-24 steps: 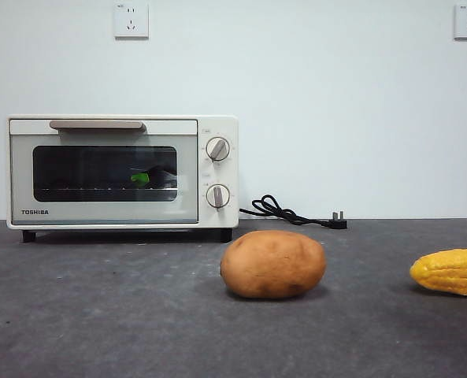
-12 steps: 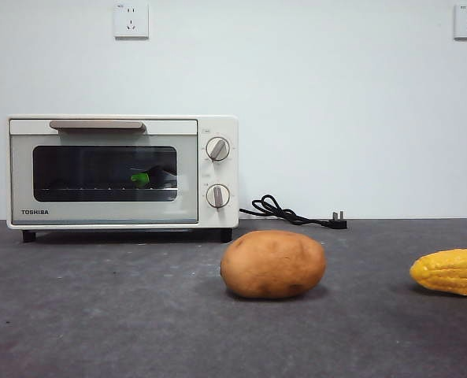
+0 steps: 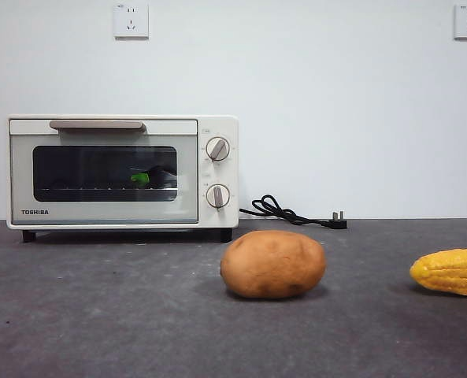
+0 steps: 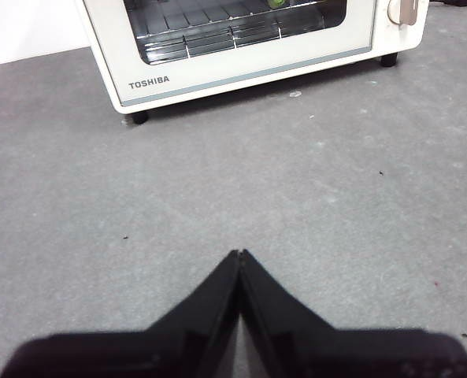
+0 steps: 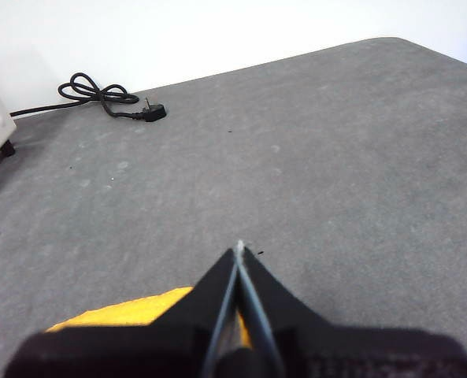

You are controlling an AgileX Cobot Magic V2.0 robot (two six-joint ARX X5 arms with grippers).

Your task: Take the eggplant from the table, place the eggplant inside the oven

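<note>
The cream-white oven point(image 3: 123, 172) stands at the back left of the dark grey table point(image 3: 138, 315) with its door closed. Behind its dark window the eggplant point(image 3: 141, 179) lies on the wire rack; only its green cap and a dark shape show. The left wrist view also catches the oven point(image 4: 241, 39) and a green bit of the eggplant point(image 4: 277, 3) behind the glass. My left gripper point(image 4: 239, 255) is shut and empty above bare table in front of the oven. My right gripper point(image 5: 239, 247) is shut and empty, hanging over the corn.
A brown potato point(image 3: 273, 264) lies in the middle of the table. A yellow corn cob point(image 3: 451, 272) lies at the right edge, and the right wrist view shows the corn cob point(image 5: 131, 311) under the jaws. A black power cord point(image 3: 284, 213) with plug lies beside the oven.
</note>
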